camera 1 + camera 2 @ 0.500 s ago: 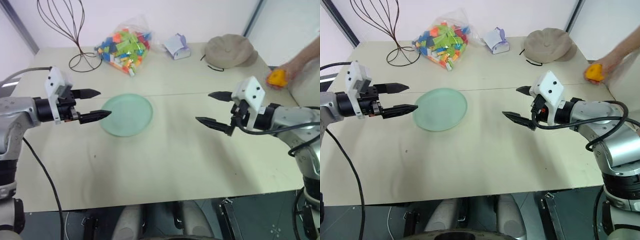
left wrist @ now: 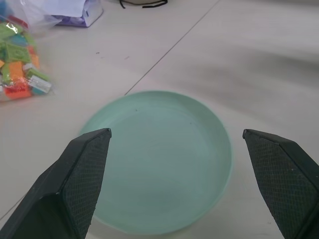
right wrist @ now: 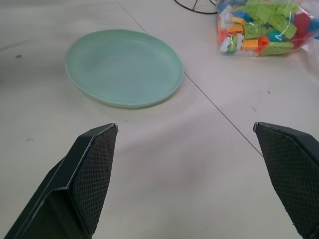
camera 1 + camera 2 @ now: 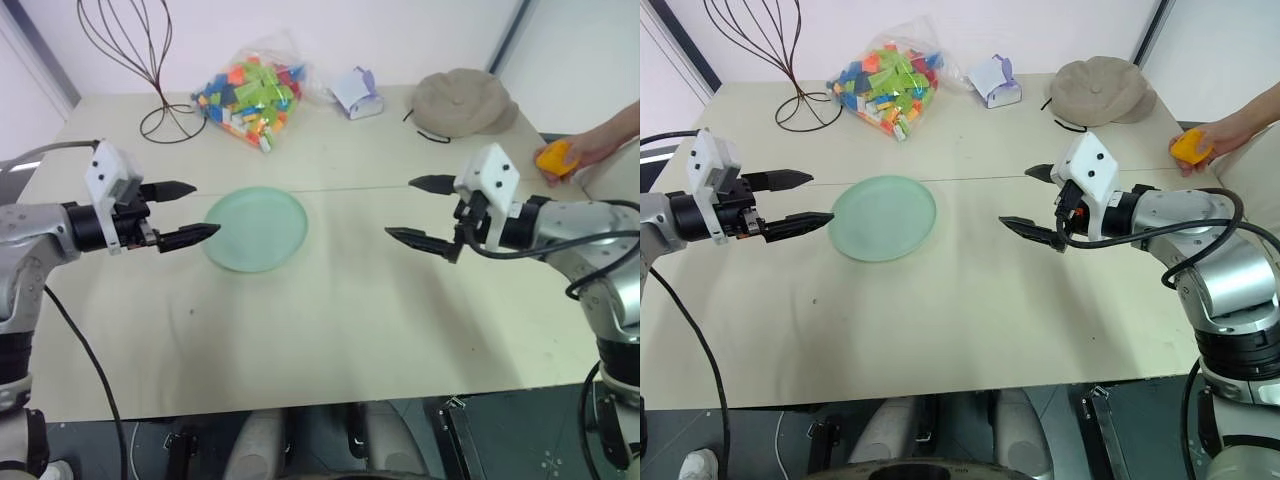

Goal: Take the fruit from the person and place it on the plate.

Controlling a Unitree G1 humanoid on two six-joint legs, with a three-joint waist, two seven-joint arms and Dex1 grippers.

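Well apart, fruit (image 4: 554, 157) sits behind right gripper (image 4: 420, 212).

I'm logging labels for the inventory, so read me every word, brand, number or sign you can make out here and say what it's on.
No readable text anywhere in these pictures.
Small white-and-purple box: it may carry print, but too small and blurred to read.
Bag of toy blocks: colours only, no lettering can be made out.
Plate, hat, fruit: plain, no markings.

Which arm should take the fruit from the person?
Right. The fruit sits in the person's hand at the table's right edge, just beyond the open, empty right gripper. The left gripper is across the plate.
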